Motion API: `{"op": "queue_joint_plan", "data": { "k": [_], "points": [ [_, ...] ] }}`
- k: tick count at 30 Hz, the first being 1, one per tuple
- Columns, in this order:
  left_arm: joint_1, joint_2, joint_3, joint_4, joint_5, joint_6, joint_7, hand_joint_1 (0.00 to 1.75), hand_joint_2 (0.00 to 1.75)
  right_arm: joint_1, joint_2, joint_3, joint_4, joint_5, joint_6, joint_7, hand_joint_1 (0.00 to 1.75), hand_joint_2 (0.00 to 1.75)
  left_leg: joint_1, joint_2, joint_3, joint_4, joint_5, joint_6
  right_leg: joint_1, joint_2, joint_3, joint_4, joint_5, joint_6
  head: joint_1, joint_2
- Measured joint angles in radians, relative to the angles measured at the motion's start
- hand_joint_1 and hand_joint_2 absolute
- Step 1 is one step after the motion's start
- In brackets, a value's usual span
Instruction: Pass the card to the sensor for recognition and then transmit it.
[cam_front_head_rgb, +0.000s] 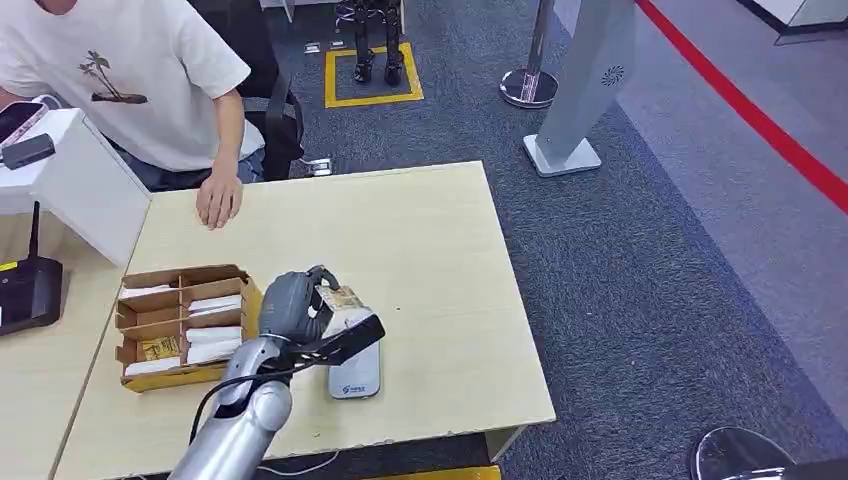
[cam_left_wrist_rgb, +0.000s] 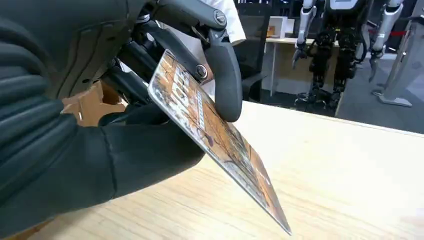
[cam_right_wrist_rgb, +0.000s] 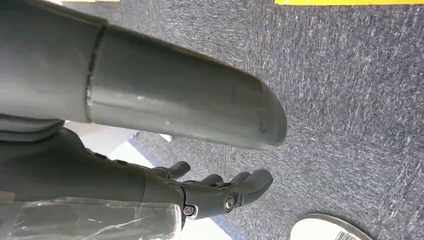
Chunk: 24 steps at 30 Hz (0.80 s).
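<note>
Holding card over sensor

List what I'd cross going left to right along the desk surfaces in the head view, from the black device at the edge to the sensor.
Black device on the side desk → cardboard box of cards → left hand holding the card → white sensor on the table.
</note>
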Motion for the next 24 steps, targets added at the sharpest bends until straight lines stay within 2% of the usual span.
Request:
{"op": "queue_joint_plan", "data": {
  "k": [10, 14, 19, 24],
  "points": [
    [0.016, -0.001, -0.025, 0.001, 0.002, 0.003, 0.003, 1.75, 1.75, 0.001, 0.0, 0.0, 0.0, -0.012, -0.002, -0.001, 0.0, 0.0, 0.0, 0.0, 0.0, 0.0, 0.0, 0.0, 0.0, 0.0, 0.0, 0.0, 0.0, 0.0, 0.0, 0.0],
    [0.08, 0.008, -0.039, -0.058, -0.015, 0.019, 0.025, 1.75, 1.75, 0.006, 0.0, 0.0, 0.0, -0.027, -0.003, -0.003, 0.0, 0.0, 0.0, 0.0, -0.001, 0.0, 0.0, 0.0, 0.0, 0.0, 0.0, 0.0, -0.001, 0.001, 0.0, 0.0],
    [0.185, 0.054, -0.037, -0.155, -0.025, 0.045, 0.06, 1.75, 1.75, 0.018, 0.0, 0.0, 0.0, -0.042, -0.008, -0.008, 0.0, 0.0, 0.0, 0.0, -0.001, -0.001, -0.001, 0.0, 0.0, 0.0, 0.0, 0.0, -0.001, 0.0, 0.0, 0.0],
    [0.294, 0.083, 0.004, -0.245, -0.034, 0.058, 0.066, 1.75, 1.75, 0.023, 0.0, -0.001, 0.0, -0.052, -0.016, -0.016, 0.0, 0.0, 0.0, 0.0, -0.001, -0.001, -0.001, 0.0, 0.0, 0.0, 0.0, 0.0, -0.001, 0.0, 0.0, 0.0]
  ]
}}
